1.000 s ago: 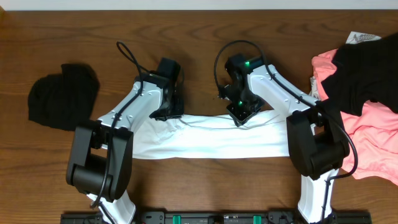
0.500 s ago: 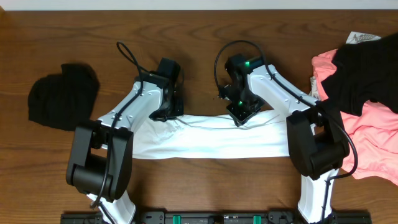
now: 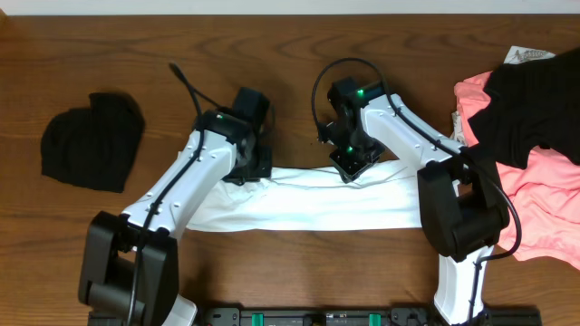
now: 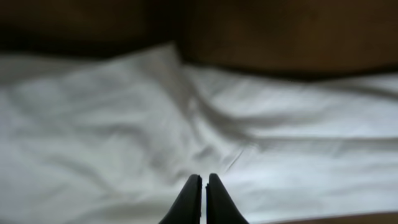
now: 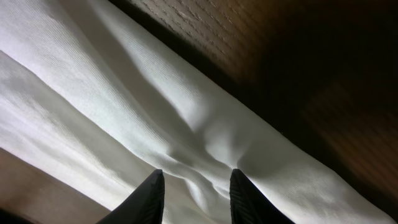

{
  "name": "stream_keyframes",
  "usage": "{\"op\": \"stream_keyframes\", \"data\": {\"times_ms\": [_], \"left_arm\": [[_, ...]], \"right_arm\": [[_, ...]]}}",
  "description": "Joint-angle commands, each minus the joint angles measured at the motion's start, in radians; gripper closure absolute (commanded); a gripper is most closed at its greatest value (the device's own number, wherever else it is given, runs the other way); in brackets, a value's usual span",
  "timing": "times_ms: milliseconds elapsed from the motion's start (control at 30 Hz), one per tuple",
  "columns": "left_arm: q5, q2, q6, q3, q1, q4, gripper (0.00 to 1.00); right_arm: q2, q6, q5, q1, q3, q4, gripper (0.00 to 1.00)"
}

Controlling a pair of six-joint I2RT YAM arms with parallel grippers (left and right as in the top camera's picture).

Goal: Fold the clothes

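Overhead view of a wooden surface (image 3: 299, 72). A white shirt (image 3: 308, 206) lies in the lower middle of the frame as a long, narrow band. Its long axis runs left to right, with one end toward each side edge.

The left hand (image 4: 203, 179) sits at the band's upper left edge, its fingers pressed together. No cloth is caught between them. The right hand (image 5: 198, 177) is at the upper edge near the centre, open over a bunched ridge of the shirt.

The cloth looks light, soft and limp, likely to sag and wrinkle when lifted. It is best pinched at the edge or corners with both hands.

A black garment (image 3: 91, 140) lies at the left, and a pile of pink and black clothes (image 3: 526, 172) lies at the right.
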Motion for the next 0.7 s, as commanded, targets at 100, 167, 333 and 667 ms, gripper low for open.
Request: {"op": "stream_keyframes", "data": {"times_ms": [100,167,333,667], "left_arm": [[-0.11,0.069,-0.081,-0.007,0.0,0.072,0.71],[-0.113,0.1,-0.086,-0.007,0.0,0.098,0.68],[-0.114,0.166,-0.089,-0.007,0.0,0.131,0.67],[-0.163,0.188,-0.088,-0.006,0.002,0.142,0.69]], "right_arm": [[-0.03,0.009,0.003,-0.003,0.016,-0.011,0.67],[-0.03,0.009,0.003,-0.003,0.016,-0.012,0.67],[-0.03,0.009,0.002,-0.003,0.016,-0.012,0.67],[-0.03,0.009,0.002,-0.003,0.016,-0.011,0.67]]}}
